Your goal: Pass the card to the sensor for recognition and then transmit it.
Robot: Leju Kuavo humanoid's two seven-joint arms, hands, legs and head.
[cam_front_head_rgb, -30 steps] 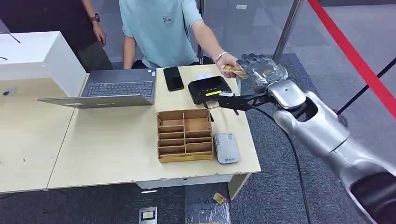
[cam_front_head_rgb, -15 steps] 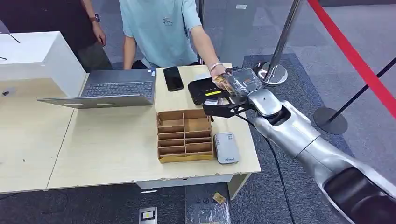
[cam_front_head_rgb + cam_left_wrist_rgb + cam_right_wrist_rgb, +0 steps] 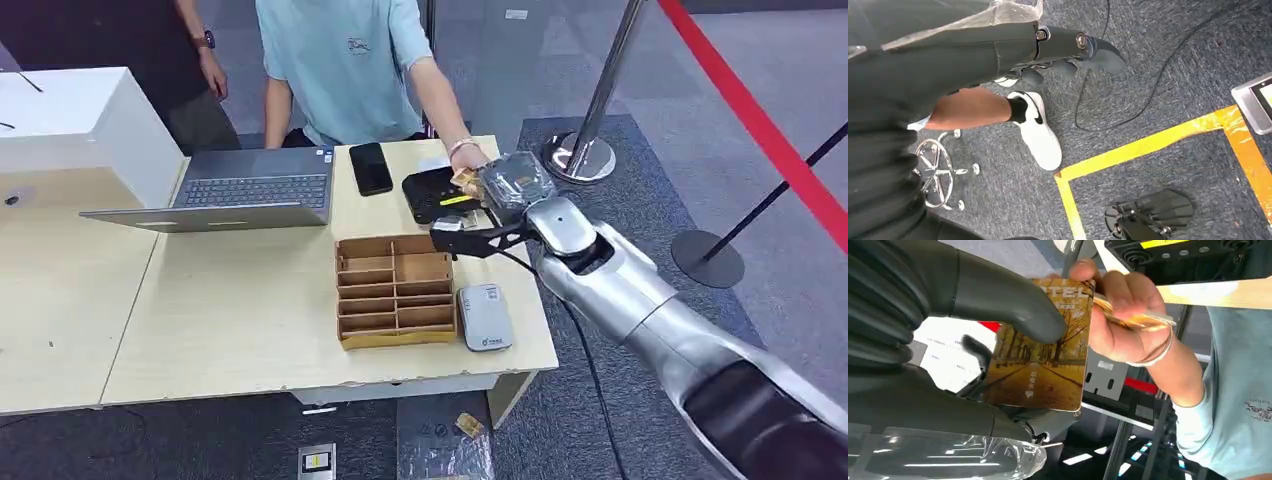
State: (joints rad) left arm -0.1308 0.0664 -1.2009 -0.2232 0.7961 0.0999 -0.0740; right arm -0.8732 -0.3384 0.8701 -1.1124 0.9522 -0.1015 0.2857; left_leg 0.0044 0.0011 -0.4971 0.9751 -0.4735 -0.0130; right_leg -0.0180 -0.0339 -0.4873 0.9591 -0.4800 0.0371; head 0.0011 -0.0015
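Note:
A golden card printed with a tree-lined road lies under the thumb of my right hand, which holds it. The person's hand grips the card's far edge and also holds other cards. In the head view my plastic-wrapped right hand hovers over the right end of the black sensor box on the table, with the person's hand against it. The sensor is close behind the card. My left hand hangs over the carpet with nothing in it.
On the wooden table are an open laptop, a black phone, a cardboard divider tray and a grey device. A chrome post and a red barrier tape stand to the right. A second person stands at the back left.
My right arm has swung left and a little lower, moving from beyond the table's right edge to over the sensor. The person's hand has stayed on the card throughout.

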